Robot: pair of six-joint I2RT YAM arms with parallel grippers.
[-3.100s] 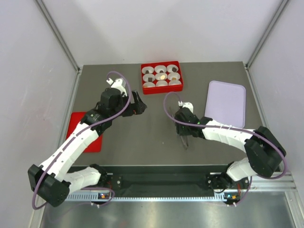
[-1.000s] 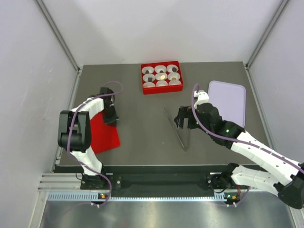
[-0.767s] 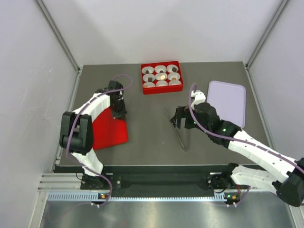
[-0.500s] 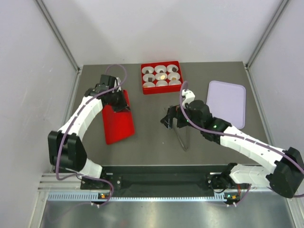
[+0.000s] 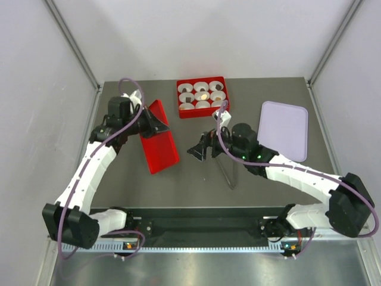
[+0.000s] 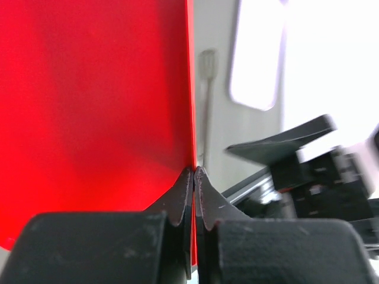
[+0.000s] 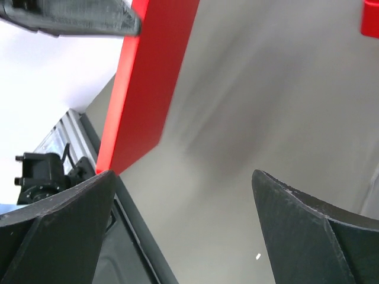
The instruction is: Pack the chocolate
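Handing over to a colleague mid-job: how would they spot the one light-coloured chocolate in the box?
Near the far edge of the dark grey table sits a red rectangular box holding nine white fluted paper cups in three rows. The middle cup of the middle row holds a light tan-orange round chocolate. The sweets visible in neighbouring cups are darker sweets; it alone is pale.

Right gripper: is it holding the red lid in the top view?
No, the right gripper stands open and apart from the red lid, whose edge the left gripper pinches.
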